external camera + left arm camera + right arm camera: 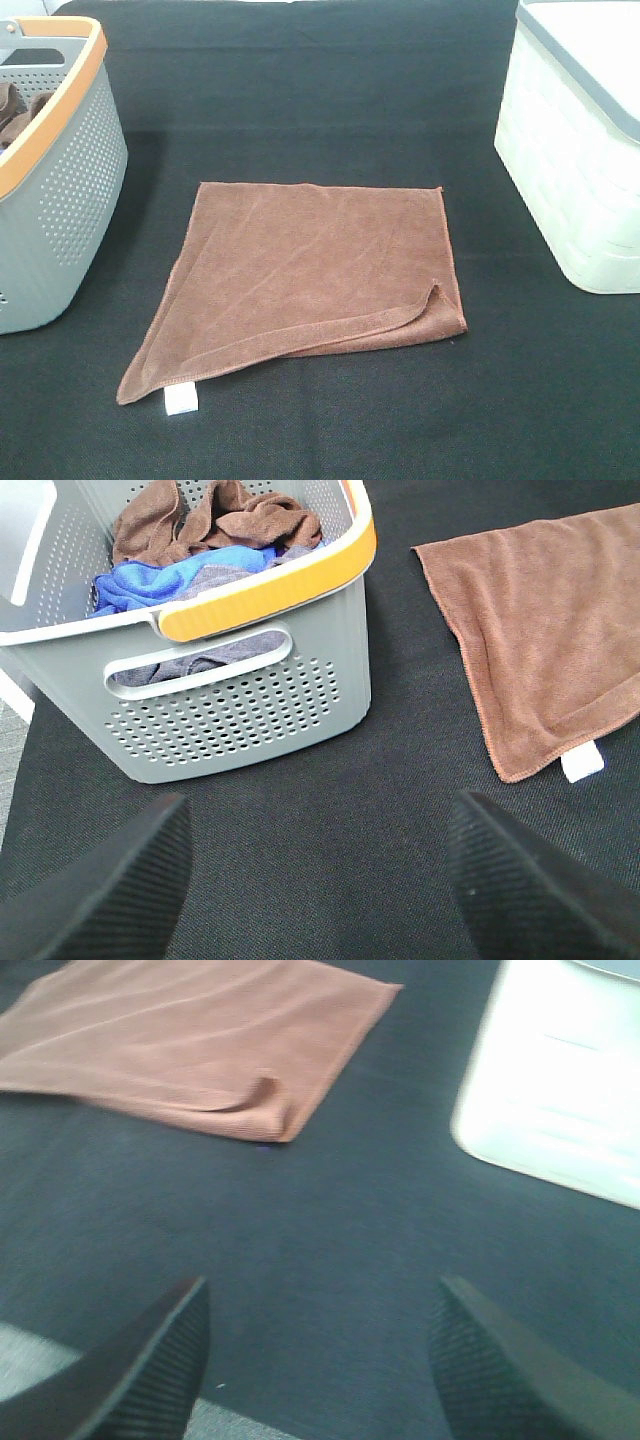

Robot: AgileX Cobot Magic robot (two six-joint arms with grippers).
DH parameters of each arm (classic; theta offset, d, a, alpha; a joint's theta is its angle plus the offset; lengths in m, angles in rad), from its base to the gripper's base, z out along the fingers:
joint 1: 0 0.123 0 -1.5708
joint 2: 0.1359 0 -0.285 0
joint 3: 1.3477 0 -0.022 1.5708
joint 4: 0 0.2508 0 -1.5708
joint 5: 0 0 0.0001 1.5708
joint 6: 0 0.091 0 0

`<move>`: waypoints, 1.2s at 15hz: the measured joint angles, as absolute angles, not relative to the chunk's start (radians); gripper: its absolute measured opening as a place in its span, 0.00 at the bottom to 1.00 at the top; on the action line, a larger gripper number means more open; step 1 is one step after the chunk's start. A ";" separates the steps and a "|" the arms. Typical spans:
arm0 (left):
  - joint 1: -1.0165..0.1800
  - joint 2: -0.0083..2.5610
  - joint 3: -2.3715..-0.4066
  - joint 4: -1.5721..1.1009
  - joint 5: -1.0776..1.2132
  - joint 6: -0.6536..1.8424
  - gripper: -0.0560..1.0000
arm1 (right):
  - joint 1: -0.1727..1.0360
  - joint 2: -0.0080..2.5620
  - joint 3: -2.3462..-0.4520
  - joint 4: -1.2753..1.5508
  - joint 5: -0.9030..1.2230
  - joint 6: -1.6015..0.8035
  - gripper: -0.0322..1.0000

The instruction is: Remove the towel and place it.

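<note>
The brown towel (310,270) lies flat on the black table, folded over on itself, with a small white tag (181,400) at its near left corner. It also shows in the left wrist view (550,640) and the right wrist view (190,1040). Neither gripper appears in the high view. My left gripper (320,880) is open and empty above the black cloth, near the grey basket (240,710). My right gripper (320,1360) is open and empty above the cloth, short of the towel's folded corner.
A grey perforated basket with an orange rim (60,190) stands at the left and holds brown and blue cloths (190,540). A white woven-look bin (580,160) stands at the right, also in the right wrist view (560,1080). Black cloth covers the table (330,100).
</note>
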State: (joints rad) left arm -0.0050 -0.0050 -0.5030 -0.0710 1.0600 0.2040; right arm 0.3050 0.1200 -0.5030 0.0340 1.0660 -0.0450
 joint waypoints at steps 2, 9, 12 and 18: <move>-0.005 -0.005 -0.503 -0.071 1.060 0.204 0.71 | 0.115 0.120 -0.503 0.034 1.066 -0.045 0.62; -0.005 -0.005 -0.503 -0.071 1.060 0.204 0.71 | 0.018 -0.001 -0.502 0.034 1.065 -0.045 0.62; -0.005 -0.005 -0.503 -0.071 1.059 0.204 0.71 | 0.018 -0.005 -0.502 0.034 1.065 -0.045 0.62; -0.005 -0.005 -0.503 -0.071 1.059 0.204 0.71 | 0.018 -0.007 -0.502 0.034 1.065 -0.045 0.62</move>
